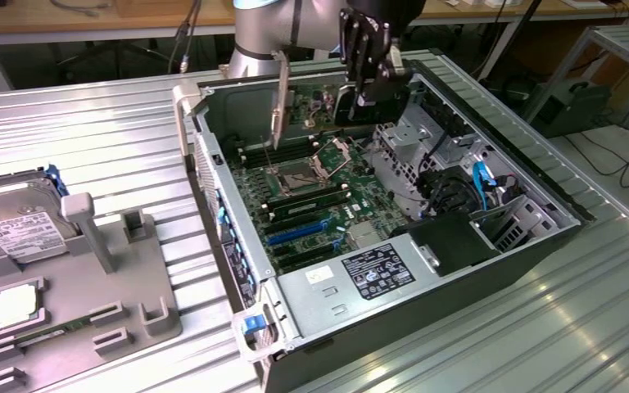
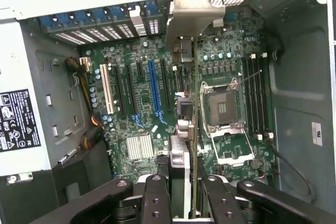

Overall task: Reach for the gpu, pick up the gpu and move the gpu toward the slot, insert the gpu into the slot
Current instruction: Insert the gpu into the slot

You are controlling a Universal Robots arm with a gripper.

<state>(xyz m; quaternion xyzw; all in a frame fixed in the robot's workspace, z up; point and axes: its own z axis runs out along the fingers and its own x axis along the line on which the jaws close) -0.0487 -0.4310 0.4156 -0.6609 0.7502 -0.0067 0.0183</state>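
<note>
My gripper (image 1: 360, 92) hangs over the open computer case (image 1: 227, 246), shut on the gpu (image 1: 279, 102). The card's silver end bracket points down above the green motherboard (image 1: 337, 196). In the wrist view the gpu (image 2: 191, 9) shows edge-on as a thin line running from the bracket to my gripper (image 2: 184, 203), with a black finger (image 2: 157, 198) on either side. It hovers between the CPU socket (image 2: 220, 108) and the row of expansion connectors. The long blue slot (image 2: 154, 90) lies beside the card's line, apart from it. That slot (image 1: 298, 233) sits lower on the board, toward the power supply.
A hard drive (image 1: 14, 225) with a white label stands in a grey fixture (image 1: 107, 286) at the exterior view's left, with a CPU chip (image 1: 14, 307) below it. Inside the case are the power supply (image 1: 375, 270), blue cables (image 1: 478, 176) and a silver heatsink (image 2: 139, 148).
</note>
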